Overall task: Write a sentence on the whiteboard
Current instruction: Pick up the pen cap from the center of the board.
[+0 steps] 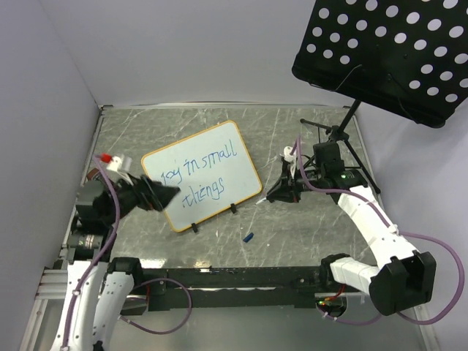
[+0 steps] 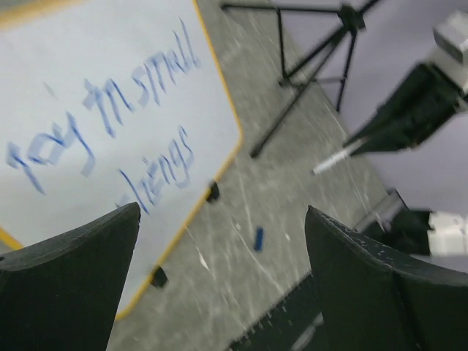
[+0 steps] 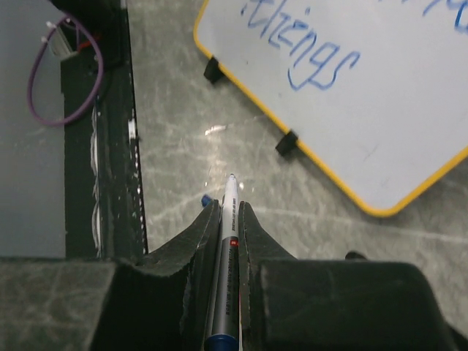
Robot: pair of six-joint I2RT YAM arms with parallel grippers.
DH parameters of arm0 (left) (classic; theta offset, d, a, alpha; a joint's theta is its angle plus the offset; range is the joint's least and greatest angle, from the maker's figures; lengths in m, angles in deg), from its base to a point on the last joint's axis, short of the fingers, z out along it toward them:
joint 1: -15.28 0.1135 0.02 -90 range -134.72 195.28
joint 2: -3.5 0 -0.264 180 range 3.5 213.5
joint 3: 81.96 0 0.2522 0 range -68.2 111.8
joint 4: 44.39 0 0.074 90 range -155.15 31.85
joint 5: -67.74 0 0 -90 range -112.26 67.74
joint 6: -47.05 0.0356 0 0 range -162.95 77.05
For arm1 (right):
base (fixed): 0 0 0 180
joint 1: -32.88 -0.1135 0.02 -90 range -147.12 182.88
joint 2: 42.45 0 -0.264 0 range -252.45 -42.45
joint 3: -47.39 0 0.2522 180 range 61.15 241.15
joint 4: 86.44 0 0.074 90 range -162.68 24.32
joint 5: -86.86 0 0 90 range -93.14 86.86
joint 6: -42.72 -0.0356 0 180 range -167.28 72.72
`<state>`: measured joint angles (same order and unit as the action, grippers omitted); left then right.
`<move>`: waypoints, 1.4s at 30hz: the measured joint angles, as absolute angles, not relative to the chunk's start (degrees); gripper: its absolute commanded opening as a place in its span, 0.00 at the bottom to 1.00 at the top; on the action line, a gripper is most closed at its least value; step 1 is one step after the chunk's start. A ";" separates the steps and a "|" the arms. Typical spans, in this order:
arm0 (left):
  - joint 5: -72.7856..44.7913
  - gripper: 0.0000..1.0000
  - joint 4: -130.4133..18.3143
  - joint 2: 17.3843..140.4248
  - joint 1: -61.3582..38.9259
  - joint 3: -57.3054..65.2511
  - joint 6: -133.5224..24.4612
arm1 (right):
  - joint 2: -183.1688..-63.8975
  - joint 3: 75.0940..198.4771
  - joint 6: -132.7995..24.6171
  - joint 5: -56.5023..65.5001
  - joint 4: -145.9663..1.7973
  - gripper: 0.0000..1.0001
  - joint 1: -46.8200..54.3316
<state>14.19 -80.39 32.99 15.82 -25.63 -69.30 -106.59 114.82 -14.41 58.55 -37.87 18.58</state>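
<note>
Grey table [image 1: 307,131]; the sentence [image 1: 199,175] looks finished. My right gripper [image 1: 276,194], at three o'clock of the whiteboard [image 1: 219,146], pinches the marker [image 3: 227,241]; my left gripper [image 1: 167,193] gapes wide, empty. I'd keep the tip clear.

Glossy whiteboard [image 1: 238,178] (matt stone-look table [image 1: 292,235])

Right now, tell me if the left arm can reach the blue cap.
Probably yes: the left gripper has its jaws open, and the blue cap lies on bare table ahead, clear of the whiteboard.
</note>
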 measured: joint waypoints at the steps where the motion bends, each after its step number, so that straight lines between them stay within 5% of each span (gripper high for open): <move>1: 14.43 0.97 -80.79 31.95 13.83 -27.47 -69.96 | -106.42 114.82 -13.34 58.29 -36.12 0.00 19.01; 9: 3.00 0.97 -81.25 30.13 -9.78 -34.50 -73.87 | -106.29 114.82 -8.82 57.24 -26.11 0.00 22.75; 14: -18.14 0.97 -78.80 47.03 -38.23 -30.39 -75.59 | -106.53 114.80 -8.93 57.22 -25.41 0.00 24.15; 17: -25.35 0.97 -75.52 56.42 -46.76 -28.30 -75.59 | -106.53 114.76 -9.54 57.24 -25.48 0.00 24.92; 30: -31.12 0.99 -50.82 56.36 -48.46 -43.29 -80.77 | -107.71 114.36 -10.96 57.30 -24.76 0.00 30.69; 42: -29.07 0.74 -55.83 77.17 -50.78 -28.27 -81.60 | -109.74 114.38 -10.81 56.89 -23.45 0.00 31.78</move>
<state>-29.07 -55.83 77.17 -50.78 -28.27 -81.60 -109.74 114.38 -10.81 56.89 -23.45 31.78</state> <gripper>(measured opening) 0.787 0.179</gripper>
